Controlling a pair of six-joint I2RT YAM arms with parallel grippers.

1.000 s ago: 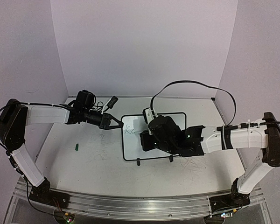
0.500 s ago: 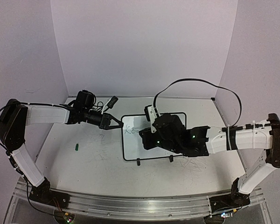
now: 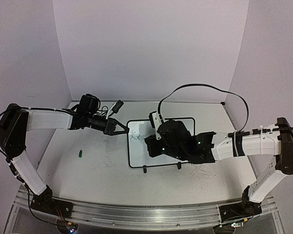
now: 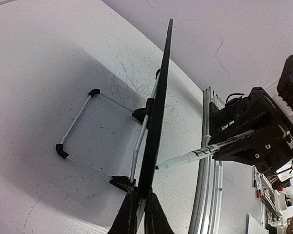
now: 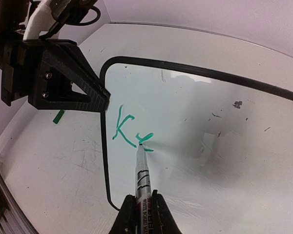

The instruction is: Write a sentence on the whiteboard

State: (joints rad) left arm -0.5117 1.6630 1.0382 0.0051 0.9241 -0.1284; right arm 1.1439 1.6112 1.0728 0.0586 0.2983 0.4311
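The whiteboard [image 3: 136,152] stands tilted on the table, white with a thin black rim. My left gripper [image 3: 123,129] is shut on its left edge; in the left wrist view the board [image 4: 158,107] shows edge-on, rising from between the closed jaws of the left gripper [image 4: 140,207]. My right gripper [image 5: 142,207] is shut on a white marker [image 5: 142,170]. The marker tip touches the board surface [image 5: 210,122] at the green letters "Ke" of the sentence [image 5: 132,131]. From above, the right gripper [image 3: 152,146] covers the board's middle, and the green writing [image 3: 135,137] shows at its left.
A small green marker cap [image 3: 80,154] lies on the table left of the board. The board's two black feet [image 3: 145,170] rest toward the near side, and a wire stand [image 4: 75,124] props it from behind. An aluminium rail [image 3: 136,214] runs along the near edge. Faint grey scribbles mark the table.
The right wrist has shifted slightly left over the board, its forearm swinging out and back. The left arm and the board have stayed still.
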